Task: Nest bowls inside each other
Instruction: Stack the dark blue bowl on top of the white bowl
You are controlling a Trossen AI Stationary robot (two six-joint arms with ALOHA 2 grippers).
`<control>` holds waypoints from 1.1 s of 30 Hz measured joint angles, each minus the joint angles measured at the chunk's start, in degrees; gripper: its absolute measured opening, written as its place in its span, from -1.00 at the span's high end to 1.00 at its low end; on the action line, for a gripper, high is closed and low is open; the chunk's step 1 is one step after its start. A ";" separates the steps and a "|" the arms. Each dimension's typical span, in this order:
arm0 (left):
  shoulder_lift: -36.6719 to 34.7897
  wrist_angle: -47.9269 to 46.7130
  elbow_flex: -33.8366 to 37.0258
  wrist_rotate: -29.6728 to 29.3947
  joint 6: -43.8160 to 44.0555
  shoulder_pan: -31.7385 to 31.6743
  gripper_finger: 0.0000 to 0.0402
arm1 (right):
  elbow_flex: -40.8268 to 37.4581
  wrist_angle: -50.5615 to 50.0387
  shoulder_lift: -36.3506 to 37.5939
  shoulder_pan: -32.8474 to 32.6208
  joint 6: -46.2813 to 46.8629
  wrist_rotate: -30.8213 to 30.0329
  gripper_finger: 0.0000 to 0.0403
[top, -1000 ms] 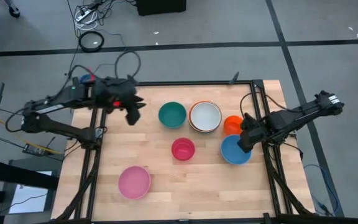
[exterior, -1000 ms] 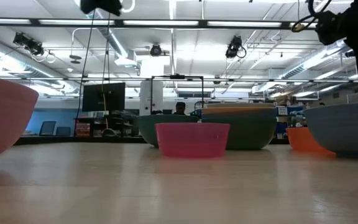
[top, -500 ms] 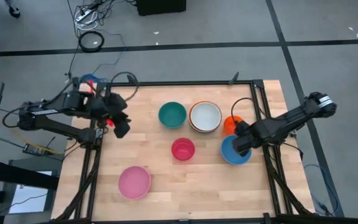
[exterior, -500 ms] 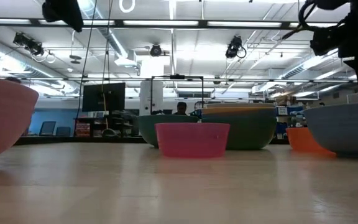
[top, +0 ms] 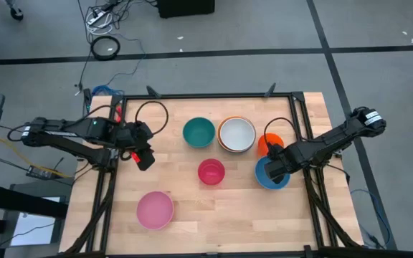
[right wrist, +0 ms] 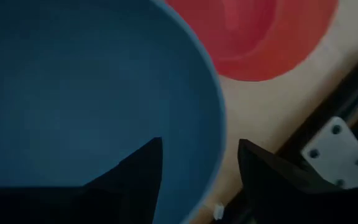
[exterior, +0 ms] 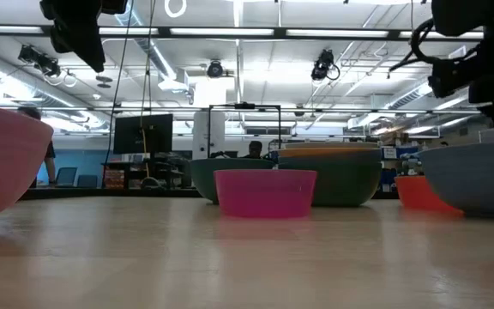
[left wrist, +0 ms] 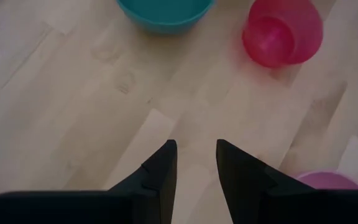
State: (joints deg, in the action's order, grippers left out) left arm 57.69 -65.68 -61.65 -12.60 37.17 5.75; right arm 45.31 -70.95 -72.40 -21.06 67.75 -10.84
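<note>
Bowls sit spread over the pale wooden worktop point(top: 192, 215): a teal bowl point(top: 198, 132) beside a white bowl point(top: 236, 134) stacked in others, a red bowl point(top: 211, 172) nearer the middle, a pink bowl point(top: 155, 209) toward the near left, and a blue bowl point(top: 271, 173) touching an orange bowl point(top: 267, 144) at the right edge. Only the right wrist view shows the right pincer point(right wrist: 201, 158) with fingers apart, straddling the blue bowl's rim, one finger inside and one outside. Only the left wrist view shows the left pincer point(left wrist: 196, 158) with a narrow gap between its fingers, holding nothing, above bare wood. From overhead it hangs at the worktop's left edge, well apart from the bowls. The low view alone shows the room: ceiling strip lights, a dark monitor point(exterior: 143, 133) and people at the far desks. Overhead, grey floor and cables point(top: 106, 47) surround the black frame. No writing is readable.
</note>
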 joint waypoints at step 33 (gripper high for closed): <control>0.02 1.74 0.00 -2.66 0.37 0.05 0.39 | 5.92 6.84 8.99 4.16 -9.06 -15.69 1.00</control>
State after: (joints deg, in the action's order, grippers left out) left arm 57.71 -63.94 -61.65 -15.26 37.54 5.80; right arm 51.23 -64.11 -63.41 -16.90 58.69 -26.53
